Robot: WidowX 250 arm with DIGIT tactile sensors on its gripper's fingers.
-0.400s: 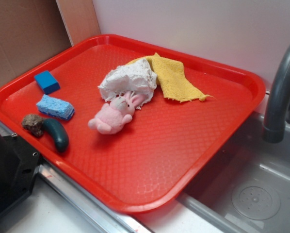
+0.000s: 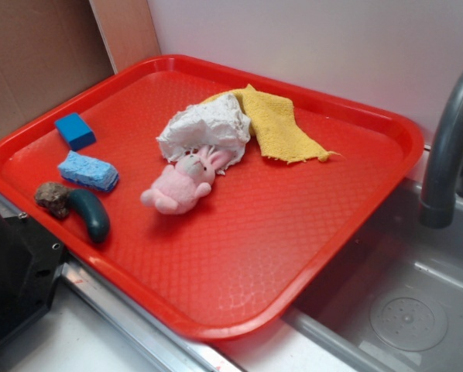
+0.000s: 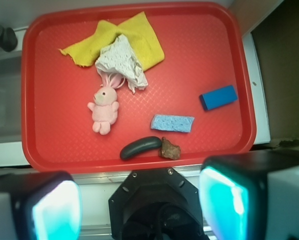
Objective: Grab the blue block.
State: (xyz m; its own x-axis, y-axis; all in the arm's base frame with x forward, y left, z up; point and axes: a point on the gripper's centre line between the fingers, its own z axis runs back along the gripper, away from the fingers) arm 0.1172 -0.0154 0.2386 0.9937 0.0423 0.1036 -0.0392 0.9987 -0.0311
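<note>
The blue block [image 2: 75, 130] lies on the red tray [image 2: 239, 279] near its far left corner; in the wrist view the block [image 3: 218, 97] is at the right side of the tray [image 3: 189, 60]. My gripper [image 3: 139, 205] is high above the tray's near edge, open and empty, with wide-spread teal pads [image 3: 223, 202] at the bottom of the wrist view. It does not show in the exterior view. The block is well ahead and to the right of the jaws.
On the tray lie a pale-blue sponge [image 2: 88, 171], a brown lump [image 2: 53, 198], a dark green curved piece [image 2: 92, 214], a pink bunny [image 2: 181, 184], crumpled white paper [image 2: 204, 128] and a yellow cloth [image 2: 278, 124]. A grey faucet [image 2: 448, 147] and sink stand right.
</note>
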